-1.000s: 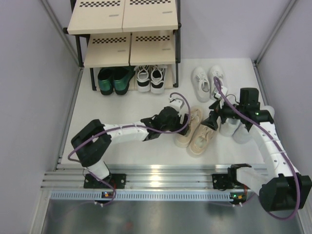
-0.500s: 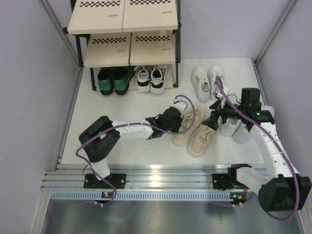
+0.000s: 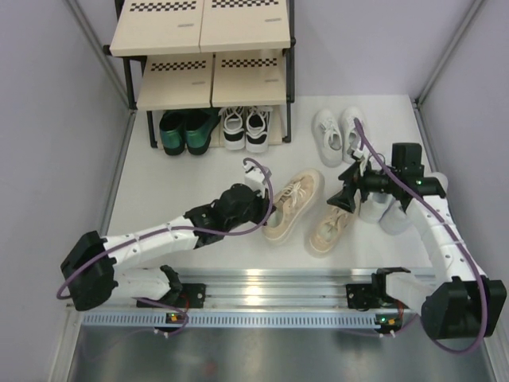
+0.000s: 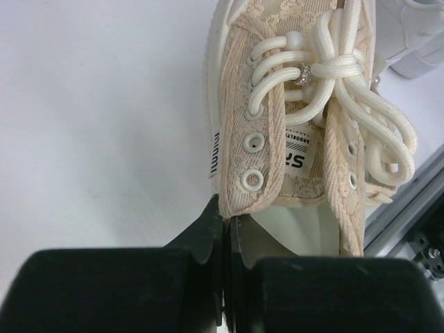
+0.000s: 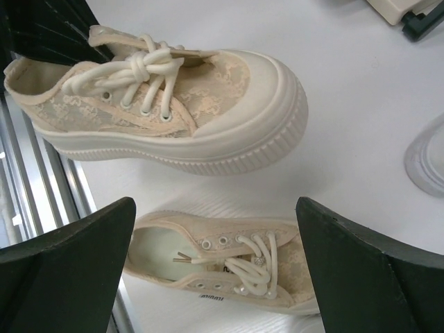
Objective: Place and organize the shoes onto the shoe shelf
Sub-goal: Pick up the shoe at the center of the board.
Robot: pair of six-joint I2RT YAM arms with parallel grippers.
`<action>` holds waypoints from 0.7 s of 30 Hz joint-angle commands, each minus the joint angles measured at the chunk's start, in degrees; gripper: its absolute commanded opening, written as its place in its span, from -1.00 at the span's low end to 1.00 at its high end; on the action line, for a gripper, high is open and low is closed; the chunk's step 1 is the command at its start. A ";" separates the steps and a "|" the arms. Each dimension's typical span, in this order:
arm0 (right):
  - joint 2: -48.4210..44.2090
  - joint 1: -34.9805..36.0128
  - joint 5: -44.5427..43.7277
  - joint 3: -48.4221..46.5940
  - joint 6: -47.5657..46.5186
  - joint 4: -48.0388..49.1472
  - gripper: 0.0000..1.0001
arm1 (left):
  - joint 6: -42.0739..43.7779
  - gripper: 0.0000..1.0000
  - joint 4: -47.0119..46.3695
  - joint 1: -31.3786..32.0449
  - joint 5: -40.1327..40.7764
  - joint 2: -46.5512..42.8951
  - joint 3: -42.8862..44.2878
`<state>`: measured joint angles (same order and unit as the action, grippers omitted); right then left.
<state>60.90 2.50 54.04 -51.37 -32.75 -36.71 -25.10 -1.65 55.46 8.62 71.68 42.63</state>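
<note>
Left tool (image 4: 223, 218) is pressed together on the side collar of one tan shoe (image 3: 291, 200), mid-bench (image 3: 183, 183). Its long axis runs diagonal: toe far-right, heel near-left at the tool. Right tool (image 3: 350, 196) is spread wide above the second tan shoe (image 3: 330, 227), nearer the right edge, apart from it. Shelf (image 3: 199, 32) stands at the far-left corner, far-left of the held shoe. Left arm is nearer, and the shoe likely needs swinging toward it. Bottom tier holds green shoes (image 3: 184, 131) and sneakers (image 3: 245, 129).
</note>
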 commanded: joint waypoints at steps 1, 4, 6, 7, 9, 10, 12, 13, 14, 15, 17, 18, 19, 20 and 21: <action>0.88 0.31 3.35 -3.02 1.19 0.58 0.99 | -2.85 -1.00 -1.17 0.17 -0.71 -5.92 -1.58; 3.33 1.45 5.27 -5.57 1.29 -0.99 0.99 | -3.64 -1.00 -0.11 0.17 -1.41 -9.52 -3.07; 4.74 2.50 5.46 -7.15 3.39 -1.08 0.99 | -4.51 -1.00 -0.11 0.17 -1.76 -11.03 -3.78; 6.14 3.03 5.37 -7.68 4.18 -0.82 0.99 | -4.60 -1.00 -0.11 0.17 -1.94 -12.25 -3.96; 7.47 5.39 4.24 -9.18 7.86 0.66 0.99 | -5.65 -1.00 -0.11 0.26 -2.20 -13.40 -4.49; 8.69 6.19 3.97 -9.53 9.36 1.37 0.99 | -6.09 -1.00 -0.11 0.26 -2.38 -14.19 -4.66; 9.84 8.30 2.74 -10.59 16.20 4.61 0.99 | -6.89 -1.00 -0.19 0.26 -2.38 -14.81 -4.93; 10.98 8.83 2.56 -11.11 17.97 6.98 0.99 | -6.98 -1.00 -0.20 0.26 -2.47 -15.16 -4.93; 11.34 9.27 2.56 -11.90 22.60 8.57 0.99 | -7.15 -1.00 -0.20 0.17 -2.38 -15.25 -4.93; 11.78 9.97 2.21 -12.17 25.52 10.41 0.99 | -7.33 -1.00 -0.28 0.26 -2.47 -15.34 -4.93; 12.83 10.68 -1.29 -12.52 34.45 15.77 0.99 | -7.85 -1.00 -0.28 0.26 -2.47 -15.34 -4.75; 13.10 11.81 -6.09 -12.35 37.73 17.79 0.99 | -7.94 -1.00 -0.28 0.17 -2.47 -15.34 -4.49; 13.71 12.35 -8.23 -12.35 40.20 18.94 0.99 | -8.03 -1.00 -0.28 0.35 -2.47 -15.43 -4.31; 14.15 13.66 -10.08 -12.17 43.96 20.17 0.99 | -8.21 -1.00 -0.28 0.26 -2.12 -15.60 -4.22; 14.33 14.28 -14.27 -11.91 45.83 20.71 0.99 | -8.21 -1.00 -0.20 0.35 -1.77 -15.69 -4.14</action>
<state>74.63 14.26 49.25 -60.86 -0.69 -24.36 -31.51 4.89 55.57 6.90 58.52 36.82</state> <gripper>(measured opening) 0.993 0.048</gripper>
